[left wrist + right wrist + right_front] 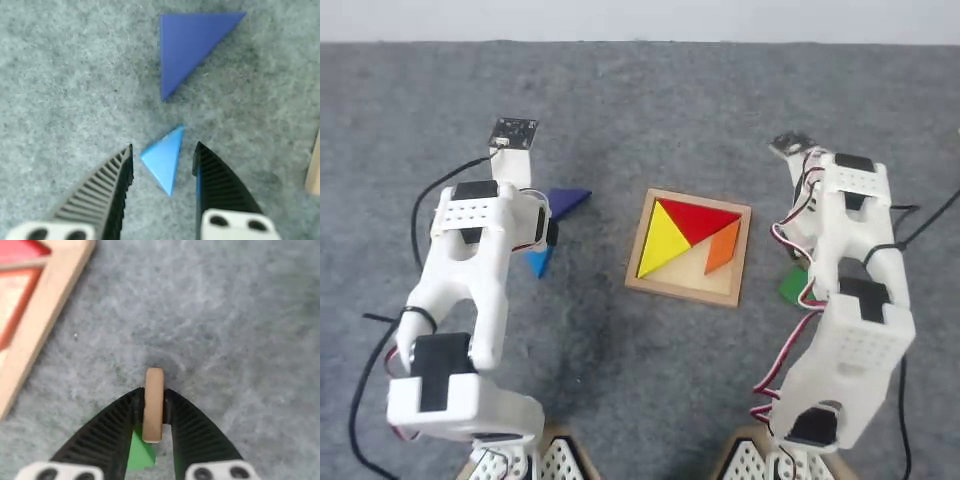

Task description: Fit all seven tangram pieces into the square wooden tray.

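Jaws of the left gripper (164,148) spread apart, straddling the light blue triangle (164,161), flat on the grey mat (620,120) at 9 o'clock from the wooden tray (741,255). Dark blue triangle (187,42) at its 1 o'clock. Left arm stretched forward, wrist tipped down. Right gripper (154,393) clamped on a thin wooden piece (793,284), held on edge at the tray's 3 o'clock.

2 white arms (470,290), black servos (438,370), cables (788,350), ridged black gripper fingers (107,185)
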Motion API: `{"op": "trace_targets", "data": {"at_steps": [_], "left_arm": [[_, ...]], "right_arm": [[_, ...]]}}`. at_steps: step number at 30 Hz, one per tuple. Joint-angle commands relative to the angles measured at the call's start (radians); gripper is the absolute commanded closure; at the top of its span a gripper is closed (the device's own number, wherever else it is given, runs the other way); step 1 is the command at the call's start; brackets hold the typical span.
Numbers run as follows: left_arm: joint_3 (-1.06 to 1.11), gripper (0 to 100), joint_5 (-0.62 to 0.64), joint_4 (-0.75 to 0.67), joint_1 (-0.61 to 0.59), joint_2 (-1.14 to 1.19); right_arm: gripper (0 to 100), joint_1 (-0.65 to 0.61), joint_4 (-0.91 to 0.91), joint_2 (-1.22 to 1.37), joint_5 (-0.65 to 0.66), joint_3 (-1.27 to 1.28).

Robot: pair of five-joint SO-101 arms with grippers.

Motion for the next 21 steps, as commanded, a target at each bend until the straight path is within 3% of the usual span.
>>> {"op": "trace_targets", "data": {"at_steps": [1,6,12,16,21], "left_arm": [[-0.005,81,0.006,-0.018,-0.008,-0.054],[-0.005,81,0.008,-0.018,-0.008,-0.054],[-0.004,81,0.008,-0.017,-0.020,-0.054],[-0.004,81,0.008,-0.017,-0.038,-0.054],[-0.004,81,0.008,-0.017,-0.040,-0.054]], "right_arm": [[97.0,-0.024,0.025,-0.211,-0.140,-0.029],[98.3,-0.225,0.110,-0.367,-0.322,-0.023],[98.6,-0.501,0.099,-0.338,-0.597,-0.028],[98.6,-0.541,0.016,-0.269,-0.730,-0.028],[98.6,-0.539,-0.068,-0.179,-0.767,-0.028]]}}
